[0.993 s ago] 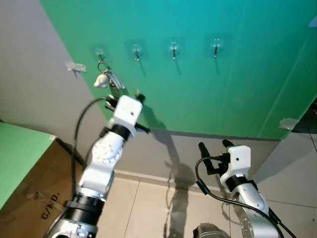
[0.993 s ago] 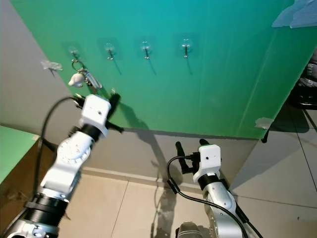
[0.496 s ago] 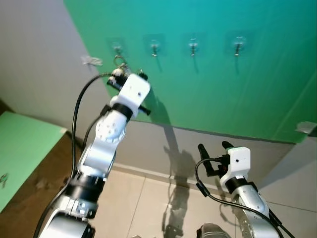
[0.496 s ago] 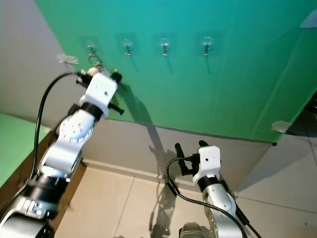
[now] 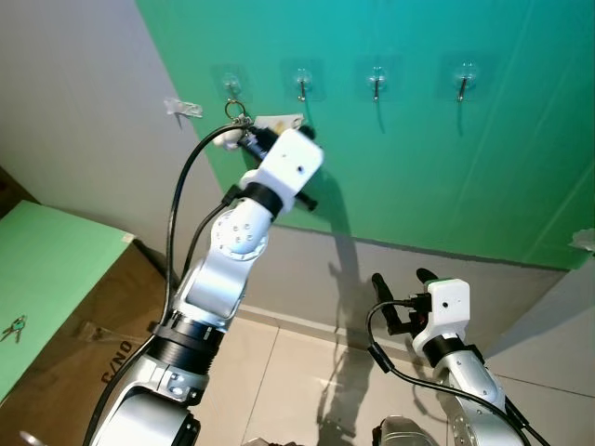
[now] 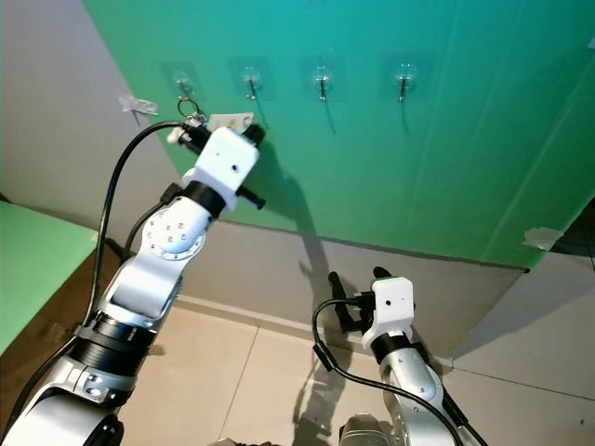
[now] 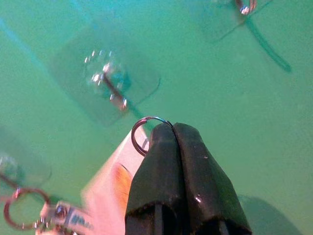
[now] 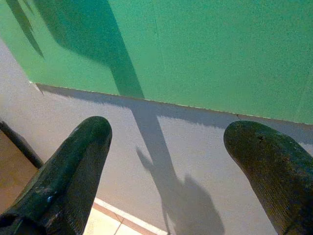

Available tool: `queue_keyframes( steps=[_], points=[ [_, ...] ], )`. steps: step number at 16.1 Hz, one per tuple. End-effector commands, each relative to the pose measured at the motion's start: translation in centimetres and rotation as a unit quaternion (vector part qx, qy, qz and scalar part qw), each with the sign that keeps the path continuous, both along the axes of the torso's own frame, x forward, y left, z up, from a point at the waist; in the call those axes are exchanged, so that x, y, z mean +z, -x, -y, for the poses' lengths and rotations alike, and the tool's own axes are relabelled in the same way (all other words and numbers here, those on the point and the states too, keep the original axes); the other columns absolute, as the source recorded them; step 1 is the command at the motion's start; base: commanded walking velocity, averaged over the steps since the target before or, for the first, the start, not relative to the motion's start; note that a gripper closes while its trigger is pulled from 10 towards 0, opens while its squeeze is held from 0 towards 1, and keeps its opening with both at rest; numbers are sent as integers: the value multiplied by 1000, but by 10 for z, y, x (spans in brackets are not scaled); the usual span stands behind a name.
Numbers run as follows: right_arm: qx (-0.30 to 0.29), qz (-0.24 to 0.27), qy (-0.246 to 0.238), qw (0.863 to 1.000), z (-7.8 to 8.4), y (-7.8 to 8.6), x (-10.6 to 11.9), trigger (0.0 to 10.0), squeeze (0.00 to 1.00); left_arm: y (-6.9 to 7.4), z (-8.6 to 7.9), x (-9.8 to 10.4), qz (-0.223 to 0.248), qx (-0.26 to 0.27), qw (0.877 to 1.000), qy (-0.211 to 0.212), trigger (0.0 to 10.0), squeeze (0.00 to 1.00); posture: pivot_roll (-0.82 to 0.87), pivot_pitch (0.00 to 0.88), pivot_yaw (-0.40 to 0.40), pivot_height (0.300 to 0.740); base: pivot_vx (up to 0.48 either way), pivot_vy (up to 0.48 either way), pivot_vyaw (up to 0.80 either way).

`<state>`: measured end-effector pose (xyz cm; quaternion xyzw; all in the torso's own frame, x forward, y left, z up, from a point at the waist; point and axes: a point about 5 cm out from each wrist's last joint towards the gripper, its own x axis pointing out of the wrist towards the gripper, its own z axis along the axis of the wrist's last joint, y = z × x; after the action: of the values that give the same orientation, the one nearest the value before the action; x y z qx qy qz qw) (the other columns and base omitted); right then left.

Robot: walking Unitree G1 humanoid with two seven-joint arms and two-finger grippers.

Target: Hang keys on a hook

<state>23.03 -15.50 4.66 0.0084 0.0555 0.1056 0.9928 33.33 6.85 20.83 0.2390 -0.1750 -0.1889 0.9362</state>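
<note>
Keys: your left gripper point(image 7: 171, 128) pinches the key ring point(image 7: 142, 133), its pale tag point(image 5: 279, 122) hanging beside, just below the second hook point(image 7: 111, 88).
Hooks: you see four in a row on the green board point(image 5: 446, 167); another key set point(image 5: 234, 116) hangs on the leftmost hook point(image 5: 231, 85).
Right gripper point(image 5: 402, 280): fingers spread, low near the wall, well apart from the hooks.

Key ring point(image 7: 145, 133) (white tag) — just below hook point(image 7: 113, 90).
</note>
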Motion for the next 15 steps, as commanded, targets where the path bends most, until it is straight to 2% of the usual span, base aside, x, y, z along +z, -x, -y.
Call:
queue_keyframes(
  steps=[1,6,8,10,15],
  points=[
    [11,-3,-1,1000,-5,2,0,10000,0,-1,-2,12,26,16,1000,-6,0,0,-311,78,179,740,0,0,0],
    [13,-5,-1,1000,-6,3,-1,10000,0,-1,-1,19,37,29,999,9,0,0,-314,78,181,740,0,0,0],
    [14,-7,-1,1000,-6,4,-2,10000,0,-1,-7,20,46,67,996,26,0,0,-315,77,179,740,0,0,0],
    [15,-9,0,1000,-5,5,-2,10000,0,-1,-11,19,46,96,994,28,0,0,-315,77,179,740,0,0,0],
    [21,-12,2,1000,-4,5,-2,10000,0,-1,-10,14,35,110,993,25,0,0,-314,73,169,740,0,0,0]
  ],
)
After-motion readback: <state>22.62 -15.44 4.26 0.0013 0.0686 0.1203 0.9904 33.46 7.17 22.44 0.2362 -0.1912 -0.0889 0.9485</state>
